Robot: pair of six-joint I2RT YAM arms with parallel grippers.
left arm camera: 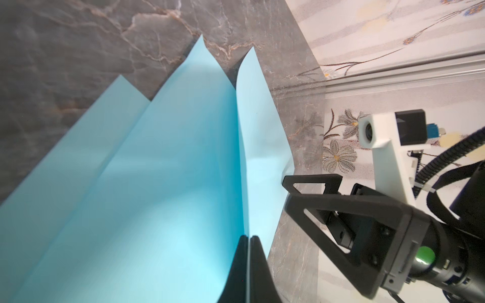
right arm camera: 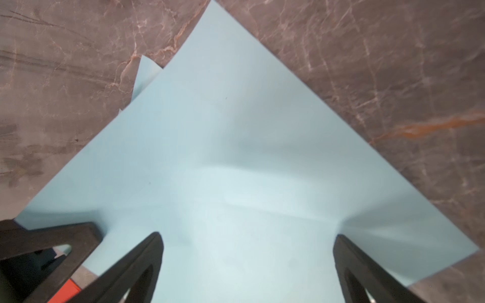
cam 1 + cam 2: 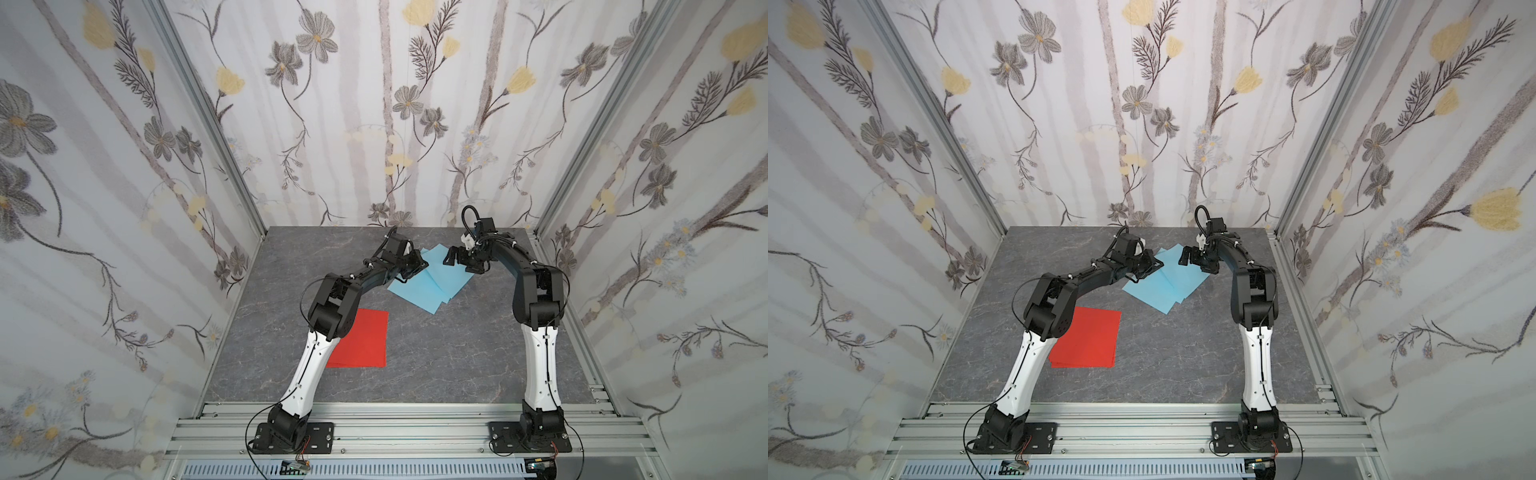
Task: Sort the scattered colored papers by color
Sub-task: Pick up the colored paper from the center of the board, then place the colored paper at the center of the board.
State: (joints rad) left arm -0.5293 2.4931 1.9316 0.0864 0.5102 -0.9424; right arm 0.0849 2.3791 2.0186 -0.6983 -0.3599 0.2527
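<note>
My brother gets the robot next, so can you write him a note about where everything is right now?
Left gripper: shut, pinching the raised edge of one blue sheet.
Right gripper: open, fingers spread above the blue papers; contact unclear.
Red papers: one stack on the table beside the left arm.
Done: colors are apart, red stacked, blue fanned at the far side.
Left: square up the blue pile, then release.

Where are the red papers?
In both top views the bright red paper sheets lie on the grey marble table, left side, partly under the left arm, apart from the light blue sheets.
</note>
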